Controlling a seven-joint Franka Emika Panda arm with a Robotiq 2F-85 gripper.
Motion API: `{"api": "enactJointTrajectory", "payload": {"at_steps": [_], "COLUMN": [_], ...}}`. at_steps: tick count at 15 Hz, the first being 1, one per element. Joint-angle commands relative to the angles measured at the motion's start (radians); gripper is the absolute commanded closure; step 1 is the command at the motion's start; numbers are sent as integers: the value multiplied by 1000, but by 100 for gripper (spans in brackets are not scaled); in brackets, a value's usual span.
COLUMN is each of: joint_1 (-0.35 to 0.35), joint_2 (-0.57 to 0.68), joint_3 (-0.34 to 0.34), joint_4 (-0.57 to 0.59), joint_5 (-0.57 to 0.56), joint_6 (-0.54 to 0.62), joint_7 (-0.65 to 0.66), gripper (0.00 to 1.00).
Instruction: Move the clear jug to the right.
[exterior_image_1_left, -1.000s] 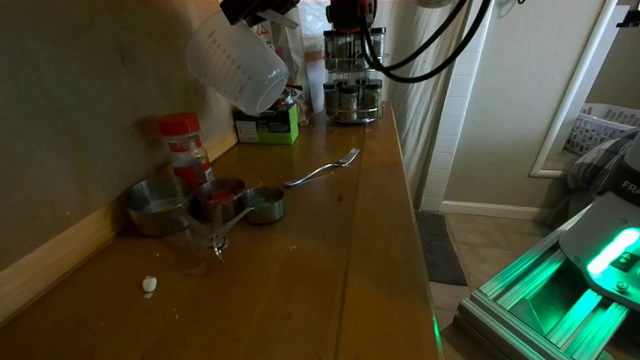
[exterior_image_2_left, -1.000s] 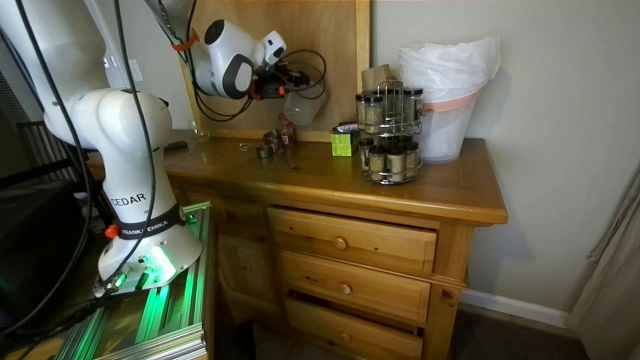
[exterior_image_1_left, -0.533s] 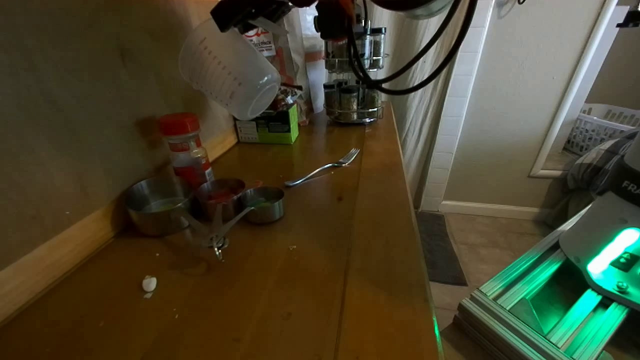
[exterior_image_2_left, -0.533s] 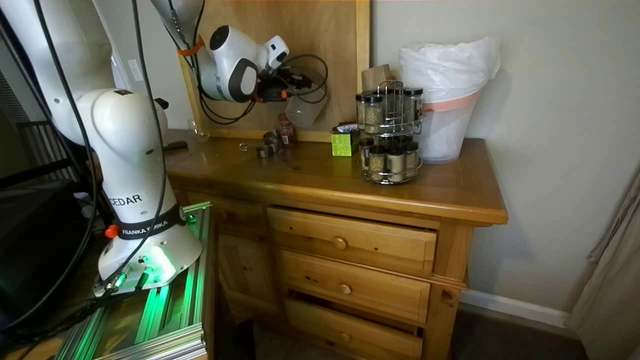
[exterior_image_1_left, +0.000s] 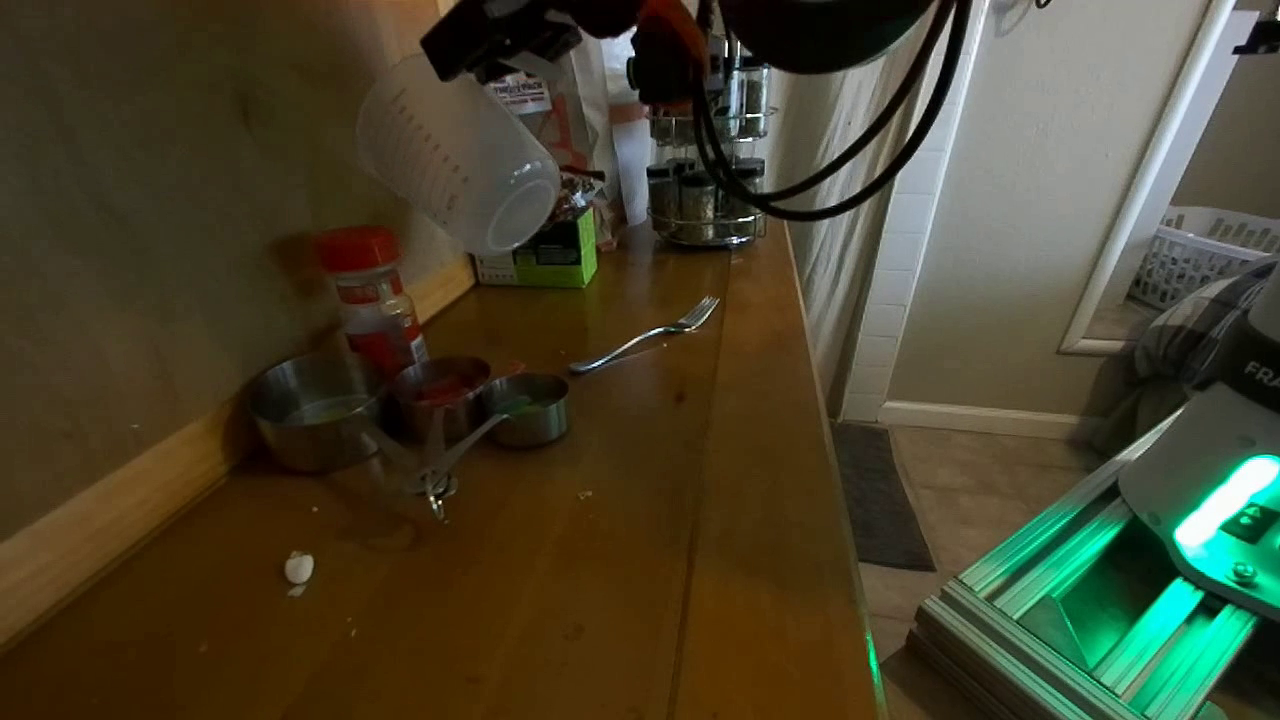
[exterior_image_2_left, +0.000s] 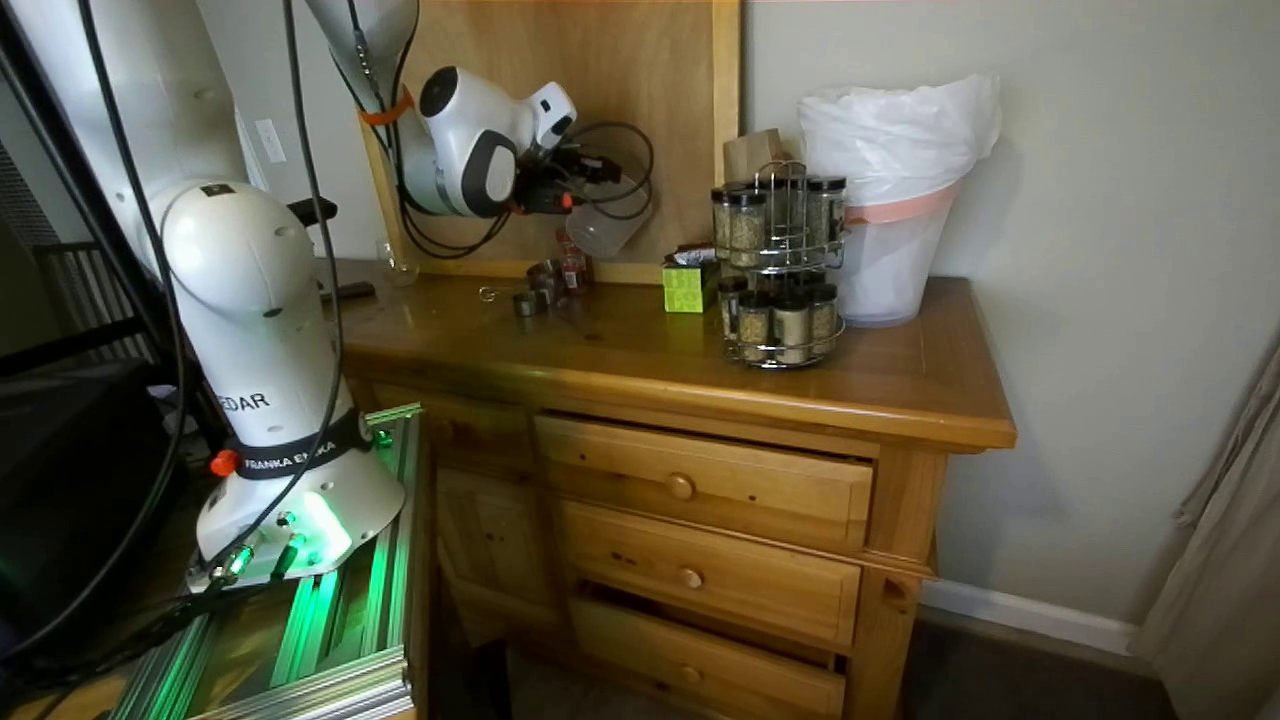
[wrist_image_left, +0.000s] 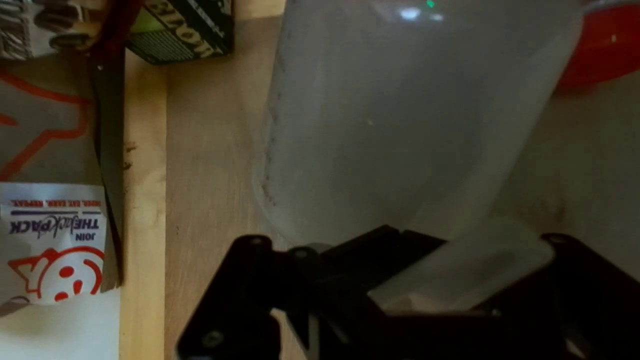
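Note:
The clear jug (exterior_image_1_left: 450, 160) is whitish translucent plastic with reddish scale marks. It hangs tilted in the air above the wooden top, its base toward the lower right in this exterior view. It also shows partly behind cables in an exterior view (exterior_image_2_left: 604, 232). In the wrist view the jug (wrist_image_left: 400, 125) fills the upper middle. My gripper (wrist_image_left: 397, 239) is shut on the jug's flat handle, which sticks out between the dark fingers. The gripper also shows in both exterior views (exterior_image_1_left: 500, 45) (exterior_image_2_left: 600, 168). The jug's mouth is mostly hidden.
Below the jug stand a red-capped spice jar (exterior_image_1_left: 370, 300) and metal measuring cups (exterior_image_1_left: 530, 410). A green box (exterior_image_1_left: 560, 255), a fork (exterior_image_1_left: 650, 335), a spice rack (exterior_image_2_left: 780, 270) and a white-bagged bin (exterior_image_2_left: 890, 220) are on the wooden top (exterior_image_1_left: 600, 600). A wall runs behind.
My gripper and the jug have moved lower, and slightly left in an exterior view. The jug stays tilted in the grip. The objects on the wooden top have not moved.

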Motion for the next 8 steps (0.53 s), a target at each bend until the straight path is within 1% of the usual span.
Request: {"api": "enactJointTrajectory", "payload": {"at_steps": [1,4,7,8], "joint_1": [-80,-108,-120,-99], "joint_2": [34,59,79,86], "joint_3": [47,54,54,32], "joint_4": [-18,-27,-24,-23], "joint_5": [-21,-24,-23,-21], "joint_6": [-41,-87,-128,-135], "joint_7": [-40,-69,-84,-89], "gripper": [100,100,100,100]}}
